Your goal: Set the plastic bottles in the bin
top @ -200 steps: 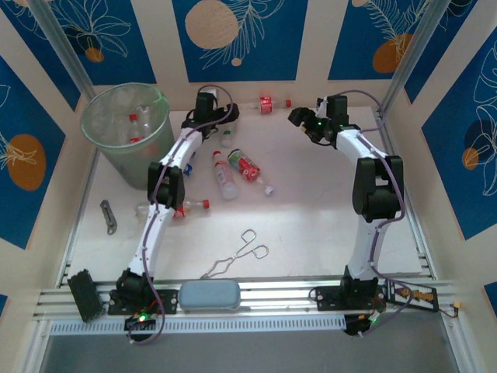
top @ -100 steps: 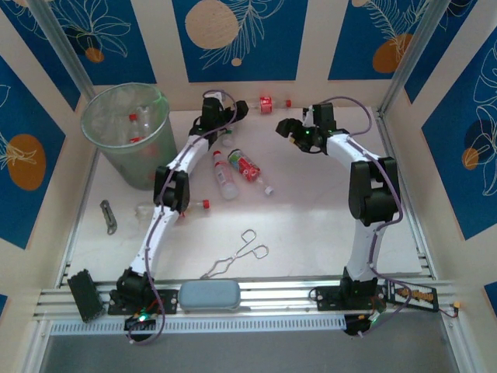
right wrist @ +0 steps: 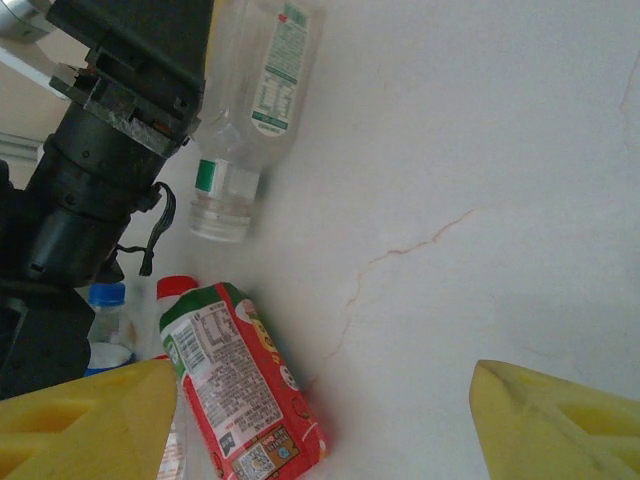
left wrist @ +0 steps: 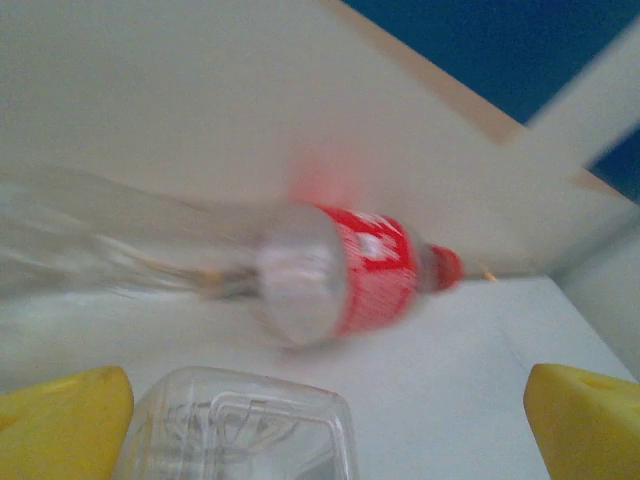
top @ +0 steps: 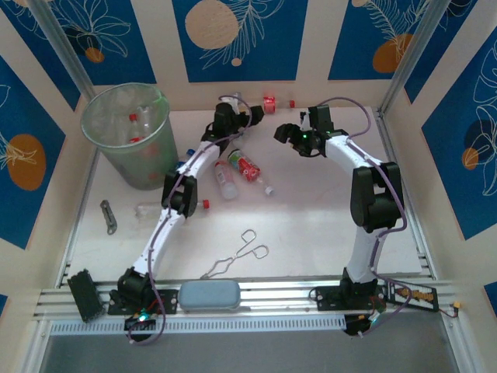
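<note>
Loose plastic bottles lie mid-surface, just on the near side of both hands. Your right hand hovers above them, part-open and empty. Your left hand, spread wide and empty, faces a red-labelled bottle lying at the far wall. You're on the reach step, so close on that bottle next, then carry it left to the bin. The label print is too blurred to read.

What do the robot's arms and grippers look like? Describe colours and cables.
The left arm and right arm have white links, black joints and thin purplish cables alongside. The left gripper and right gripper have bright yellow fingers.
</note>
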Controlling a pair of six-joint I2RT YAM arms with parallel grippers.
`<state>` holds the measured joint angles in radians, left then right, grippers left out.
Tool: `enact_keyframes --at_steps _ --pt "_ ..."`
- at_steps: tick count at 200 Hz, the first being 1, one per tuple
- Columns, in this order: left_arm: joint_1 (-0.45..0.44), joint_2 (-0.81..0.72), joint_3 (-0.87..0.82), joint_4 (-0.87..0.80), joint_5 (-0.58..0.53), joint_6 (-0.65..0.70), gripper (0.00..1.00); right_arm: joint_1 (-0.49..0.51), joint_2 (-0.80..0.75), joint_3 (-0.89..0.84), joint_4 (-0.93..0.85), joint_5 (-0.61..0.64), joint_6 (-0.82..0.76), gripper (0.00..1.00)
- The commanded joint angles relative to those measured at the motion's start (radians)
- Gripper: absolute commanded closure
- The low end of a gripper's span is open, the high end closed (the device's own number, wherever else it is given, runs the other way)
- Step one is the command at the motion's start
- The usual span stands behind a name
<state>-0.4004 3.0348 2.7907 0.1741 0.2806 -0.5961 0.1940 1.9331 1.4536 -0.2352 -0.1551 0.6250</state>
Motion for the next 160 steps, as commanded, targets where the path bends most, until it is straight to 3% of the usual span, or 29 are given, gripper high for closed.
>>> enact_keyframes --at_steps 1,19,54,92,118,131,142,149,160 --pt "-0.022 -0.068 -0.066 0.063 0.205 -0.025 0.0 0.011 -0.043 -0.023 -0.036 0.029 -0.016 0.22" --pt "-0.029 -0.201 -0.251 0.194 0.271 -0.069 0.0 0.009 -0.049 -0.033 -0.024 0.041 -0.011 0.22" --pt "0.025 -0.464 -0.522 0.208 0.174 -0.062 0.0 0.001 -0.006 0.037 -0.001 0.112 -0.001 0.21" --pt "0.134 -0.567 -0.681 0.244 0.154 -0.177 0.0 -0.004 0.198 0.33 -0.046 0.14 -0.033 0.2" --pt "0.146 -0.64 -0.806 0.269 0.175 -0.156 0.0 -0.009 0.416 0.642 -0.08 0.165 -0.05 0.28" --pt "0.14 -0.679 -0.869 0.282 0.18 -0.151 0.0 -0.014 0.567 0.889 -0.156 0.139 -0.041 0.42" --pt "0.136 -0.708 -0.929 0.316 0.187 -0.165 0.0 -0.012 0.711 1.129 -0.202 0.121 -0.031 0.75" --pt "0.133 -0.726 -0.966 0.34 0.19 -0.177 0.0 -0.01 0.801 1.269 -0.213 0.118 -0.02 0.9" --pt "0.127 -0.751 -1.018 0.388 0.197 -0.197 0.0 -0.012 0.914 1.424 -0.178 0.087 0.016 0.95"
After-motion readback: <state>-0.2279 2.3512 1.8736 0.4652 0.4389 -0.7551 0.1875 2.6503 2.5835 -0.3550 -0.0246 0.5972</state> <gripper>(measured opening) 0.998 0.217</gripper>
